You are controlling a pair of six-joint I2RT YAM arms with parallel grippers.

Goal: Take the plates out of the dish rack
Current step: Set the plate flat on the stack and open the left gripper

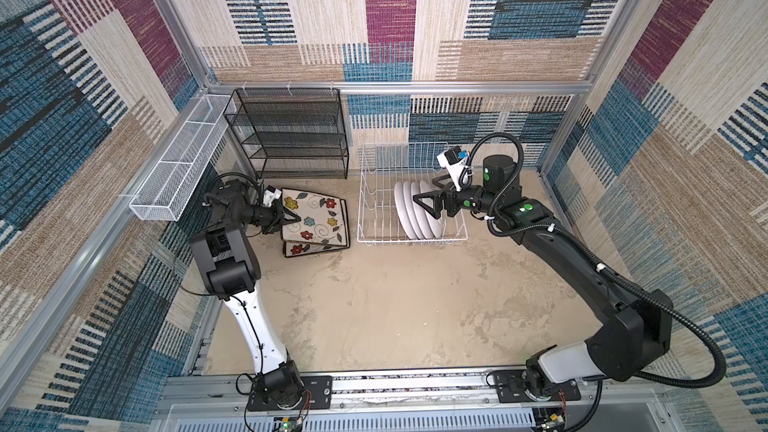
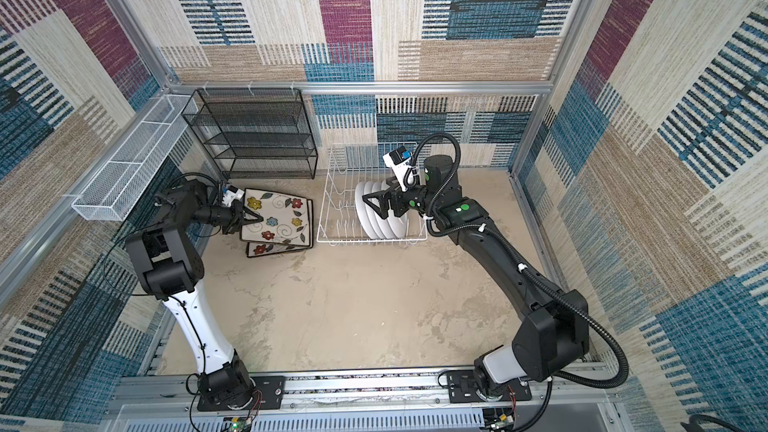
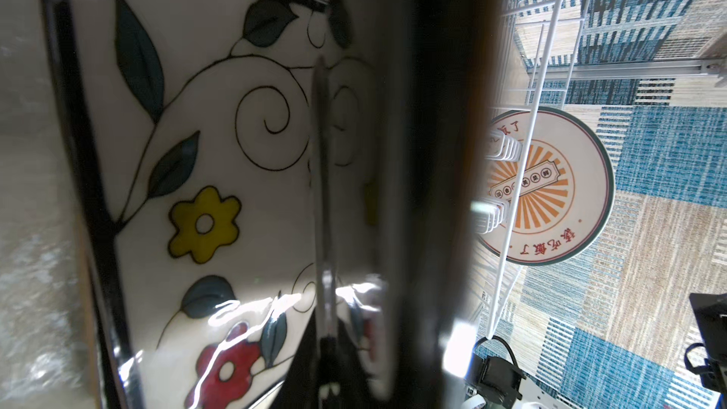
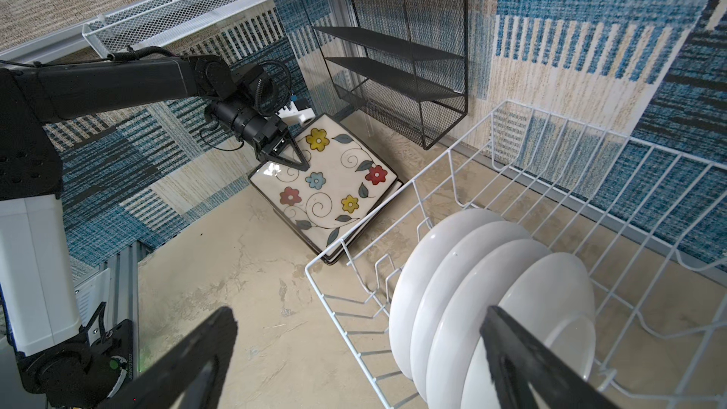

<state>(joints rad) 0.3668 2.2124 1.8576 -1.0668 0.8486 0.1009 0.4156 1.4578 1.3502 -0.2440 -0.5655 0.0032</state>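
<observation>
My left gripper [image 1: 287,218] [image 2: 248,218] is shut on the left edge of the top square flowered plate [image 1: 313,214] [image 2: 277,214]. That plate lies tilted over a stack of square plates [image 1: 316,248] on the table, left of the dish rack [image 1: 368,184] [image 2: 330,197]. In the left wrist view the held plate's dark glossy back [image 3: 425,151] leans over the flowered face [image 3: 204,151] below. Several round white plates [image 1: 415,214] [image 4: 472,289] stand upright in the rack. My right gripper [image 1: 432,194] [image 4: 354,363] hovers open just above them, holding nothing.
A black mesh shelf unit [image 1: 291,135] stands at the back left. A long white mesh basket [image 1: 183,160] hangs on the left wall. Aluminium frame rails edge the beige table [image 1: 395,305]. The rack's left rows of tines [image 4: 377,269] hold no plates.
</observation>
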